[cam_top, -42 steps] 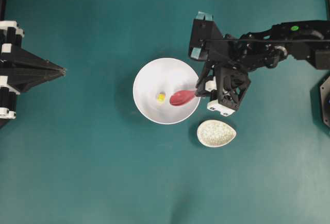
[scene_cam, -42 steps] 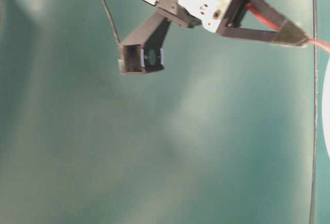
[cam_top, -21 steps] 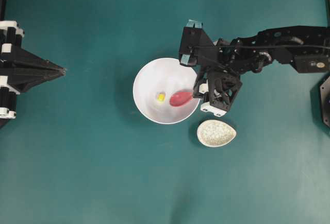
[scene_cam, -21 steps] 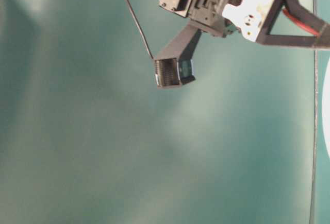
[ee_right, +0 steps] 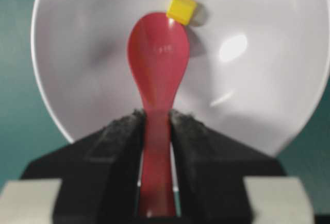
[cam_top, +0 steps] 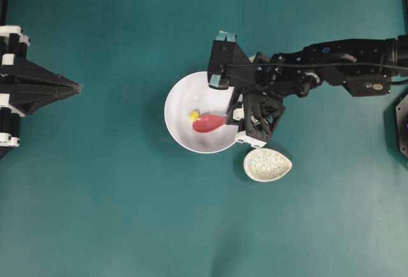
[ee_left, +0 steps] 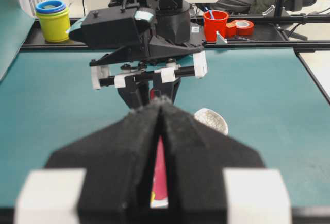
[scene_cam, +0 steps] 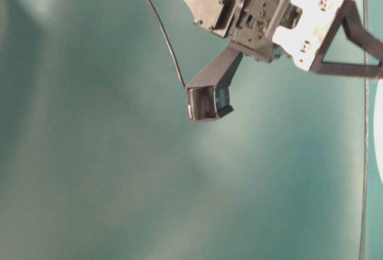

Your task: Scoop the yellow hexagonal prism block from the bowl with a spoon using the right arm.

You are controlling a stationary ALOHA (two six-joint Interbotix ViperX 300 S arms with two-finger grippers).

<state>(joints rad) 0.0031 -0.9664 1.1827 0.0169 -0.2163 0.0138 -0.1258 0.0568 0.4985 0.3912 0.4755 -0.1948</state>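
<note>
Your right gripper (ee_right: 154, 126) pinches the pink-red spoon (ee_right: 156, 64), its tip touching the yellow hexagonal prism block (ee_right: 182, 9) inside the white bowl (ee_right: 268, 80); the gripper is still moving. Your left gripper (ee_left: 161, 131) rests pressed together.

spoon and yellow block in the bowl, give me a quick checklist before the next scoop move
1. Glossy pink-red soup spoon clamped by its handle in the right gripper: ok.
2. Spoon's scoop inside the large round white bowl: ok.
3. Tiny yellow hexagonal prism block at the scoop's tip edge: ok.
4. Block already sitting in the scoop: not ok, it lies at the rim of the tip.
5. Small speckled beige oval dish apart from the bowl: ok.
6. Left gripper parked away from the bowl, shut: ok.
</note>
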